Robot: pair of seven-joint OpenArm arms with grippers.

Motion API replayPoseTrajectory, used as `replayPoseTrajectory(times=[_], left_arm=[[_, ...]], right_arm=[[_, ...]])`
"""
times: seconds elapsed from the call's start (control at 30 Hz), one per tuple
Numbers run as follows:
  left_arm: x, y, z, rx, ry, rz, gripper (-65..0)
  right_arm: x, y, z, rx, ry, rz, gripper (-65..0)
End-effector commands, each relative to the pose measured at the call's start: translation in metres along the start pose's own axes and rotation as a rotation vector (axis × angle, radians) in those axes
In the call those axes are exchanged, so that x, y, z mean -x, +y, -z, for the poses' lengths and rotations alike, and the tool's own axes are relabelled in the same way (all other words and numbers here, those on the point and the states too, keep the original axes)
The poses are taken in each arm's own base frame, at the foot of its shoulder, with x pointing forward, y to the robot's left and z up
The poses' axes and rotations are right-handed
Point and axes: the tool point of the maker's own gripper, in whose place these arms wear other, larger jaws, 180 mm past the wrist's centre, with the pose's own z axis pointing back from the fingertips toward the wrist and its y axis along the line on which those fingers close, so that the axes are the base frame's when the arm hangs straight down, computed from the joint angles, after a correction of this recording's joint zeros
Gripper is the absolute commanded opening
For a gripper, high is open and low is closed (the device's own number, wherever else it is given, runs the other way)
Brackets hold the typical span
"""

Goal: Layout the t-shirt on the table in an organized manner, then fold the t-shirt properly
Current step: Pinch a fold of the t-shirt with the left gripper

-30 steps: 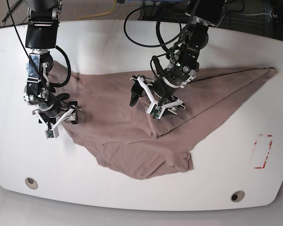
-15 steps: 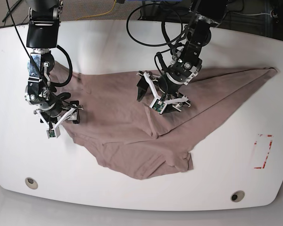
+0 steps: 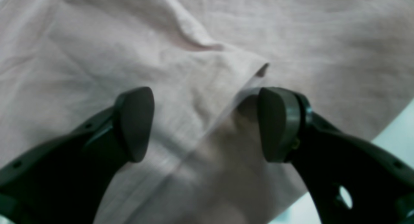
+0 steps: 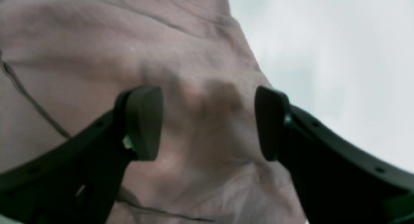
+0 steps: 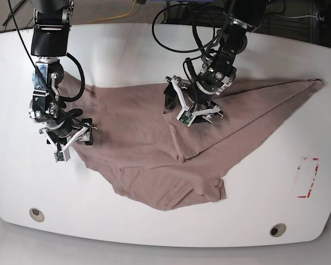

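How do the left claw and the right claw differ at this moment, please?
The left claw hangs over the middle of the t-shirt, straddling a folded fabric edge; the right claw sits at the shirt's side edge, next to bare table. The left claw's arm leans in at a slant; the right claw's arm comes down nearly vertical. Both claws are open and grip nothing.

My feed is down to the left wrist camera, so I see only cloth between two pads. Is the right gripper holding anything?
Observer: No, the right gripper is open over the t-shirt, at its edge.
Operator: Is the t-shirt laid out flat?
Observer: No, it lies skewed with one corner drawn out towards the table edge.
Operator: Where is my left gripper?
Observer: The left gripper hangs open over the middle of the cloth.
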Motion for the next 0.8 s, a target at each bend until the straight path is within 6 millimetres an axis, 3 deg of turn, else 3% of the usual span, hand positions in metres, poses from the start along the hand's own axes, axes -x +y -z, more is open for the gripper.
replayPoseTrajectory(times=[0.0, 0.33, 0.77], left_arm=[[-0.018, 0.001, 0.001, 0.001, -0.057, -0.002, -19.2], [-0.007, -0.002, 0.016, 0.020, -0.008, 0.011, -19.3], [-0.015, -0.015, 0.020, 0.052, -0.053, 0.036, -19.5]], right_arm=[[-0.025, -0.007, -0.006, 0.012, -0.067, -0.014, -22.5], [-0.025, -0.007, -0.006, 0.011, -0.069, -0.015, -22.5], [-0.025, -0.007, -0.006, 0.011, -0.069, -0.015, -22.5]])
